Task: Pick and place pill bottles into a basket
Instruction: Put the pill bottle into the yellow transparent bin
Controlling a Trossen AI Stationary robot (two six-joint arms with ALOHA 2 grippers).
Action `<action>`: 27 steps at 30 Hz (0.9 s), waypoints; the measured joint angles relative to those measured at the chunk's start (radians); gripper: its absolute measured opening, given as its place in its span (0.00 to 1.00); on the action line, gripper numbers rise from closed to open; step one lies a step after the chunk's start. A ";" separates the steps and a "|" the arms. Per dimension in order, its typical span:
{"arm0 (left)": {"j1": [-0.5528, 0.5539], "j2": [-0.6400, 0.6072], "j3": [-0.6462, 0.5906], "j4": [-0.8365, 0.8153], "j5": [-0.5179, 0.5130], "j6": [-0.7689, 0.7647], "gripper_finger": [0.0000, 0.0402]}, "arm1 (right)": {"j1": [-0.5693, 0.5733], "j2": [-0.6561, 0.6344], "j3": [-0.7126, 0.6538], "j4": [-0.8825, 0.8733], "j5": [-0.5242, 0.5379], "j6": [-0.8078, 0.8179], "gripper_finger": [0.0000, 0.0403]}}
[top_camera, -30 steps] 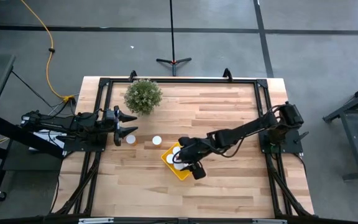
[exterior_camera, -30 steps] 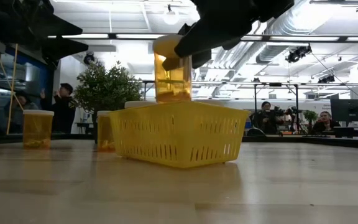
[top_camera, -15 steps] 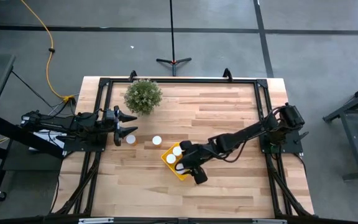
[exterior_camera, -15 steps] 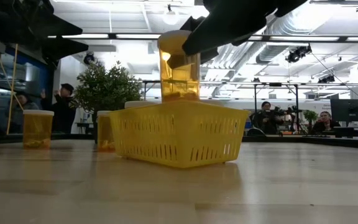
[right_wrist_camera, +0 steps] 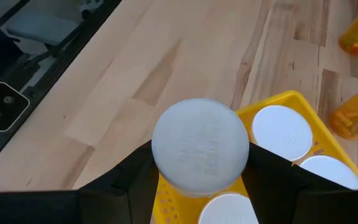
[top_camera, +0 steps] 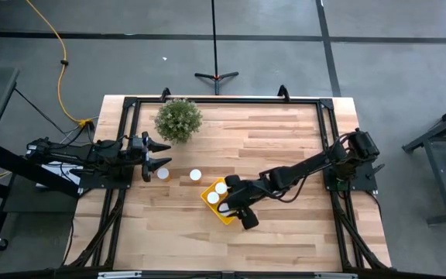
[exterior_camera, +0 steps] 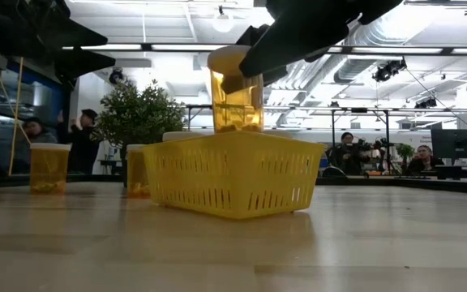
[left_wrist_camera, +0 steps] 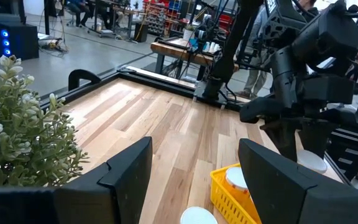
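Note:
My right gripper is shut on an orange pill bottle with a white cap. It holds the bottle upright over the yellow basket, which also shows in the high view. Three capped bottles stand in the basket. Two more bottles stand on their bases on the table. My left gripper is open and empty at the table's left, just beyond the nearer of these bottles. My right gripper pinches the bottle at its cap end between the two fingers, one on each side of the cap. The fingers slant down from above. The bottle hangs upright, and the basket's wall hides its lower end in the low view.
A round green potted plant stands at the far left of the table. Black frame rails run along the table's edges. Bare wood lies right of and nearer than the basket. People show in the room beyond the table.
My right gripper has carried the bottle a little toward the table's near edge over the basket, keeping it upright. It has hardly moved in the last half second.

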 joint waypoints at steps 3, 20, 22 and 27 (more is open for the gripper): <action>0.000 0.000 0.000 0.000 0.000 0.000 0.69 | 0.001 0.006 0.000 0.003 0.002 0.000 0.50; 0.000 0.000 0.000 0.000 0.000 0.000 0.69 | 0.002 0.088 0.000 0.046 -0.028 0.010 0.50; 0.000 0.000 0.000 0.000 0.000 0.000 0.69 | 0.002 0.091 0.000 0.045 -0.028 0.004 0.50; 0.000 0.000 0.000 0.001 0.000 0.000 0.69 | 0.002 0.098 0.000 0.035 -0.031 0.003 0.50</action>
